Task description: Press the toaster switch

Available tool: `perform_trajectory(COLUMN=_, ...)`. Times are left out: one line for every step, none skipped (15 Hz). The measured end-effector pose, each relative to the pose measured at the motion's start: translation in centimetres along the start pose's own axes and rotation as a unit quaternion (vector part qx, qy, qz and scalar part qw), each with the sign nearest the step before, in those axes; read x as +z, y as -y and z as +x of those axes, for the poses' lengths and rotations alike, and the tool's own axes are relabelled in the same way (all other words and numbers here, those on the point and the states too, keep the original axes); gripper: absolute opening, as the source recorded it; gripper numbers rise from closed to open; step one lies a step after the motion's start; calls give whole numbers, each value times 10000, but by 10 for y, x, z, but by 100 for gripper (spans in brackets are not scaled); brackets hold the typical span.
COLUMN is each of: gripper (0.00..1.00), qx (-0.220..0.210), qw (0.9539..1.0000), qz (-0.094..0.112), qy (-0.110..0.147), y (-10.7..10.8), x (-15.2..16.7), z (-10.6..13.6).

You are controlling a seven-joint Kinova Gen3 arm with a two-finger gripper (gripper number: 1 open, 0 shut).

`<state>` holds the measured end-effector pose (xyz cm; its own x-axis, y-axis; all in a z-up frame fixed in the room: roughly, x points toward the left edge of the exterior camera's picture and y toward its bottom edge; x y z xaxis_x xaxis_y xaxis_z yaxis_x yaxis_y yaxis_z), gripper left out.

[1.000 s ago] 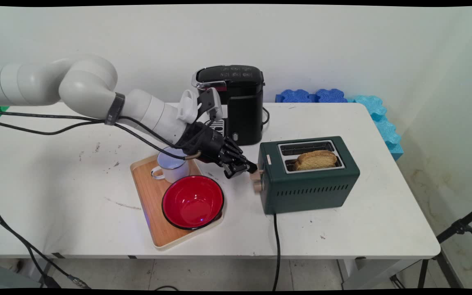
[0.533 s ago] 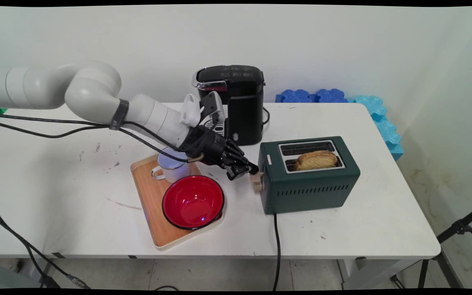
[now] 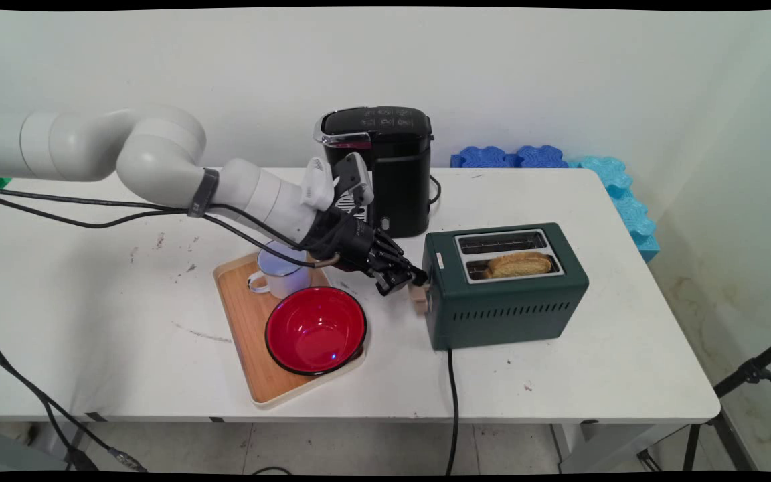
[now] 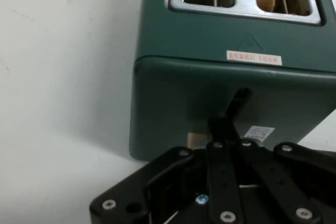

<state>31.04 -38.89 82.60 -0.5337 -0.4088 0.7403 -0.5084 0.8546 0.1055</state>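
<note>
My white table [image 3: 559, 375] carries everything, and my own white arm [image 3: 158, 161] crosses its left half, covering part of the white enamel mug [image 3: 277, 274] on the wooden tray [image 3: 245, 328]. The black coffee machine [image 3: 385, 167] stands at the back, its lower left front masked by my wrist. Just right of my claw sits the dark green two-slot toaster [image 3: 506, 284], its black cord [image 3: 452, 402] running off the table's near edge. In the hand view the toaster's end wall [image 4: 231, 103] fills the middle and right of the picture, its slots cut off at the top. A slice of browned toast [image 3: 518, 265] sits low in the nearer slot, only its crust above the rim; the farther slot looks bare. The red bowl [image 3: 315, 329] with a black rim rests on the tray's near end, just beside the mug.

My black claw [image 3: 411, 281] is at the toaster's left end, against the pale wooden lever knob [image 3: 419, 299]. My linkage hides the knob almost wholly in the hand view, and my jaws are shut, not gripping it. Blue foam blocks [image 3: 546, 161] lie beyond the table's far right corner.
</note>
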Motion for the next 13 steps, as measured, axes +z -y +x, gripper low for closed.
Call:
perform_trajectory(gripper=0, qx=-4, qw=10000, qz=-2, qy=4, y=0, x=1, z=0)
perform_trajectory(gripper=0, qx=-8, qw=10000, qz=-3, qy=8, y=0, x=1, z=-1)
perform_trajectory(gripper=0, qx=-10, qw=10000, qz=-4, qy=16, y=0, x=1, z=-1)
perform_trajectory(gripper=0, qx=-10, qw=10000, qz=-5, qy=22, y=0, x=2, z=-2)
perform_trajectory(gripper=0, qx=-8, qw=10000, qz=-5, qy=30, y=0, x=2, z=-3)
perform_trajectory(gripper=0, qx=-7, qw=10000, qz=-7, qy=41, y=0, x=2, z=-3)
perform_trajectory(gripper=0, qx=-7, qw=10000, qz=-7, qy=52, y=0, x=2, z=-4)
perform_trajectory(gripper=0, qx=-7, qw=10000, qz=-7, qy=60, y=0, x=2, z=-5)
perform_trajectory(gripper=0, qx=-6, qw=10000, qz=-10, qy=67, y=0, x=2, z=-5)
perform_trajectory(gripper=0, qx=-7, qw=10000, qz=-9, qy=75, y=0, x=2, z=-6)
perform_trajectory(gripper=0, qx=-8, qw=10000, qz=-9, qy=87, y=0, x=1, z=-7)
perform_trajectory(gripper=0, qx=1, qw=9999, qz=-14, qy=102, y=0, x=0, z=-8)
perform_trajectory(gripper=0, qx=6, qw=9999, qz=-13, qy=114, y=0, x=-1, z=-9)
